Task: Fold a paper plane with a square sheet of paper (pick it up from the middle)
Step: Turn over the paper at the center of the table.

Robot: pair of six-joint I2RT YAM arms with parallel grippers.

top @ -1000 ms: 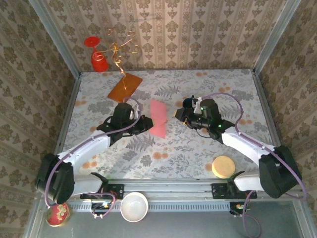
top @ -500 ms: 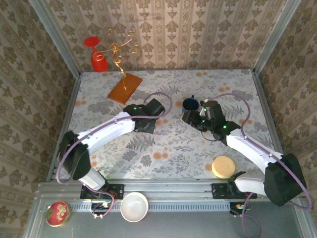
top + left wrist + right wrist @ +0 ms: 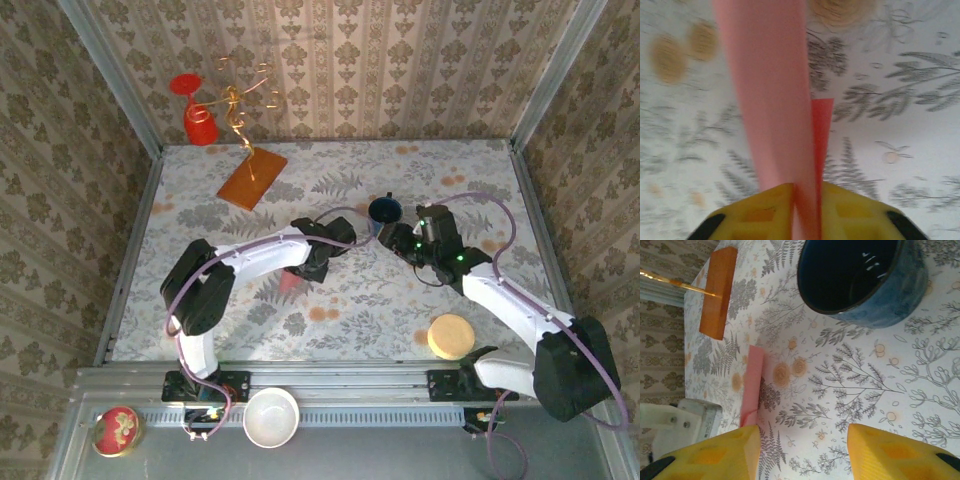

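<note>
The pink-red sheet of paper (image 3: 771,90) is folded lengthways into a narrow strip. It runs up from between my left gripper's (image 3: 805,200) yellow fingers (image 3: 755,210), which are starting to open around its end. From above, the left gripper (image 3: 310,265) sits mid-table with a bit of paper (image 3: 291,282) poking out at its lower left. I cannot tell whether it has a paper plane's dart shape. My right gripper (image 3: 388,238) is a short way to the right. Its jaws stand open over bare tablecloth (image 3: 802,440), and the paper (image 3: 752,385) shows edge-on beside its left finger.
A dark blue cup (image 3: 384,210) stands just behind the right gripper, close above its fingers (image 3: 860,280). An orange-brown board (image 3: 252,177) lies at the back left, with a red goblet (image 3: 197,112) beyond. A round tan disc (image 3: 450,336) sits front right.
The left arm has come down, lowering the paper near the table's middle. The right gripper has drawn slightly right, toward the cup.
</note>
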